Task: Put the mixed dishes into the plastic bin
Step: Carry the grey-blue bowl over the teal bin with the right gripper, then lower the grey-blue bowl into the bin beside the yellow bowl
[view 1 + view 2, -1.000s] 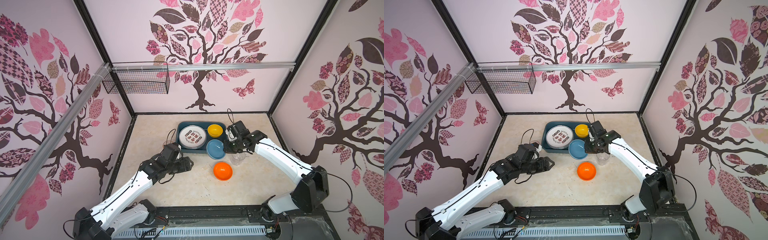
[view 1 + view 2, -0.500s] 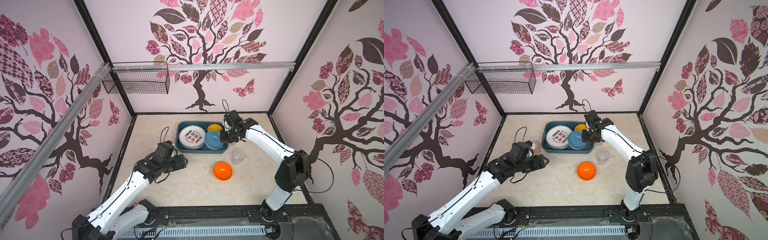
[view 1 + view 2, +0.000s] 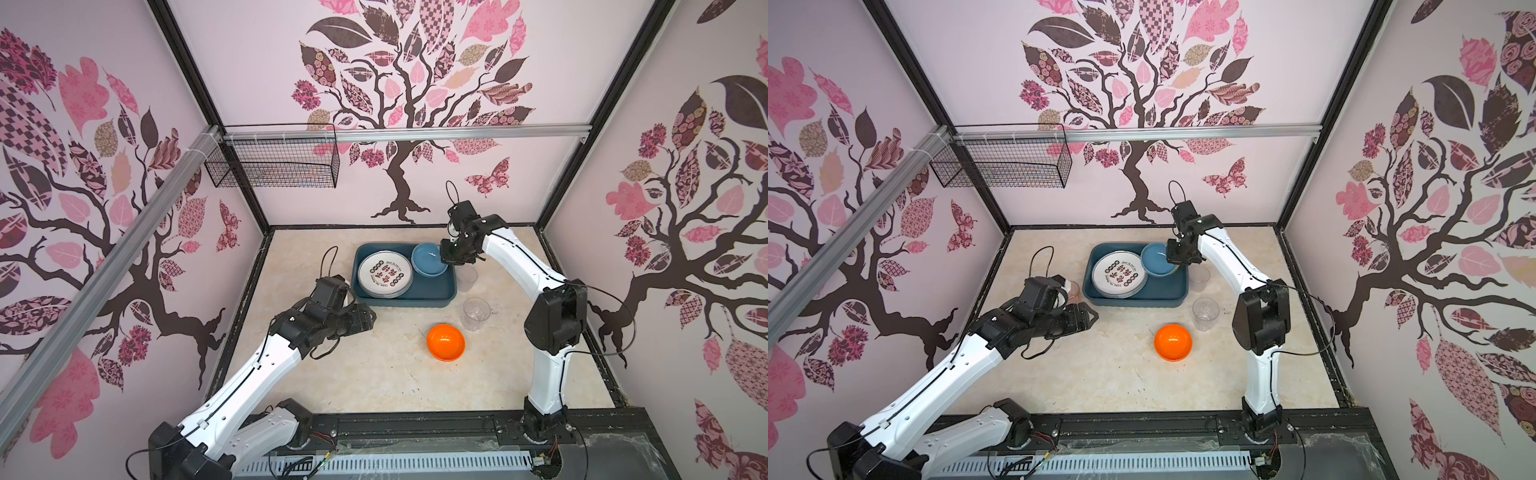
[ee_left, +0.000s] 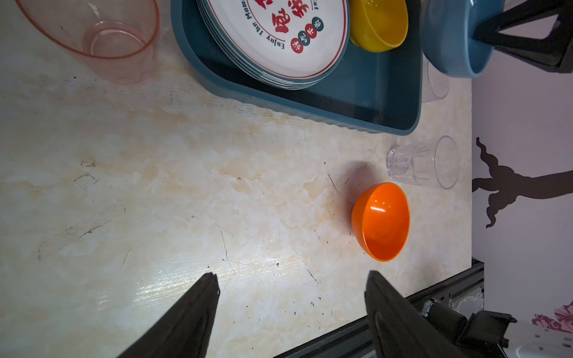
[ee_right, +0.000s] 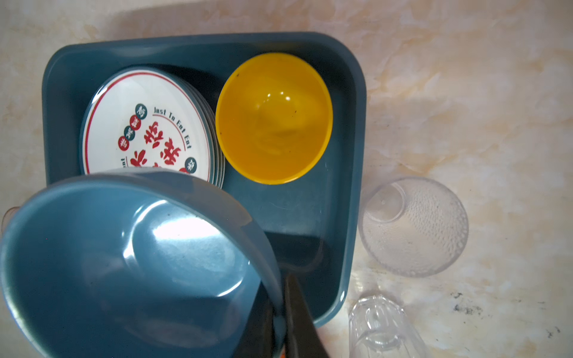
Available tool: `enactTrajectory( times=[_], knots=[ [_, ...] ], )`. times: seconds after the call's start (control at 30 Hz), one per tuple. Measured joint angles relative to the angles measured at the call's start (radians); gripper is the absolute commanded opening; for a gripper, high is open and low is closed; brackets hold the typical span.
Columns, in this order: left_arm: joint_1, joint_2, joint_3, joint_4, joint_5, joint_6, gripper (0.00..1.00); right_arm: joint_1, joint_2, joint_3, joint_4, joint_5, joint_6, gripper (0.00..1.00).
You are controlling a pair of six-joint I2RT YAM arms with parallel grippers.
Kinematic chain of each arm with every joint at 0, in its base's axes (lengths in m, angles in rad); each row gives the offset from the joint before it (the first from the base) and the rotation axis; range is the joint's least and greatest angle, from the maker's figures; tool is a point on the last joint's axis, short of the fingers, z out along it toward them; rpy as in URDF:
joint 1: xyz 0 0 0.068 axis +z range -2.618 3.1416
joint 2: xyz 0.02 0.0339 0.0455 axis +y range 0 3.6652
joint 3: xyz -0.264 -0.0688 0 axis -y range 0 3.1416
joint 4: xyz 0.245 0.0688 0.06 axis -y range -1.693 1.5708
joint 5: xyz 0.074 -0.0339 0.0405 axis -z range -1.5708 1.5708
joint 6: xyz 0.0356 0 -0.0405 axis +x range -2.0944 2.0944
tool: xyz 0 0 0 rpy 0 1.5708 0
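**Blue bowl (image 5: 124, 263) over the bin (image 5: 201, 43)**

Right gripper (image 5: 279, 310) pinches the bowl's rim, holding it tilted above the bin, beside the plates (image 5: 145, 124). It looks light, stiff and glossy, probably slippery, so the thin rim is the hold. Left gripper (image 4: 291, 279) hangs spread and empty over the table (image 4: 186, 186).

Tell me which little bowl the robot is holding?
The blue plastic bowl: the right gripper pinches its rim. The yellow bowl sits in the teal plastic bin, the orange bowl on the table.
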Motion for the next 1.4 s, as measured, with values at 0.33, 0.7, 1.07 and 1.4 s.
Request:
enactTrajectory(
  times=[0.33,0.7,1.07,1.4],
  knots=[
    [0.007,0.027,0.063,-0.006,0.003,0.028,0.78,-0.028,0.167,0.178,-0.048,0.019,-0.004,0.1],
    [0.011,0.027,0.094,-0.007,0.01,0.037,0.78,-0.051,0.302,0.306,-0.078,0.024,0.0,0.1],
    [0.012,0.026,0.094,-0.007,0.014,0.033,0.78,-0.063,0.354,0.361,-0.089,0.047,0.0,0.1],
    [0.012,0.026,0.094,-0.006,0.028,0.03,0.78,-0.064,0.402,0.406,-0.114,0.053,0.0,0.1]
  ],
)
